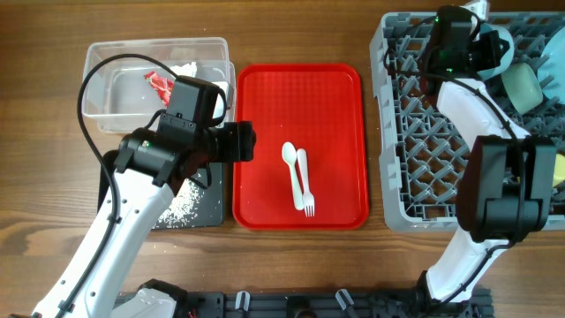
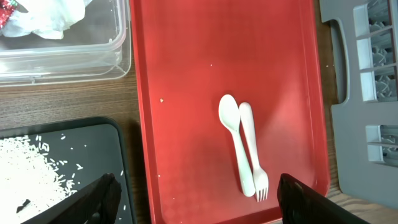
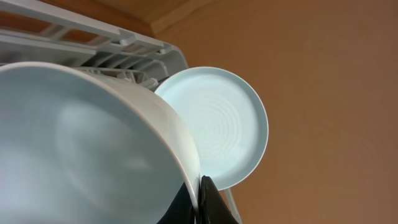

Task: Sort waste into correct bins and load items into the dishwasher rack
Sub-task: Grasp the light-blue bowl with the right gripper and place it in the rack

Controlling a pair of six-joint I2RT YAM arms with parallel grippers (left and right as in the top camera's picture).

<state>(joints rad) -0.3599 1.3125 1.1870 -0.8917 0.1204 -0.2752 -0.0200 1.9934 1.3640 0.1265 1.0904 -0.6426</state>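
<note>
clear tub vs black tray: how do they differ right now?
The clear tub is see-through with tall walls; the black tray is opaque and shallow. The tub holds a red wrapper and white tissue; the tray holds rice-like crumbs. Both are rectangular.

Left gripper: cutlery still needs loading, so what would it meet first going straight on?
The left gripper likely meets the white plastic spoon, beside the white fork on the flat red tray; depth unclear.
</note>
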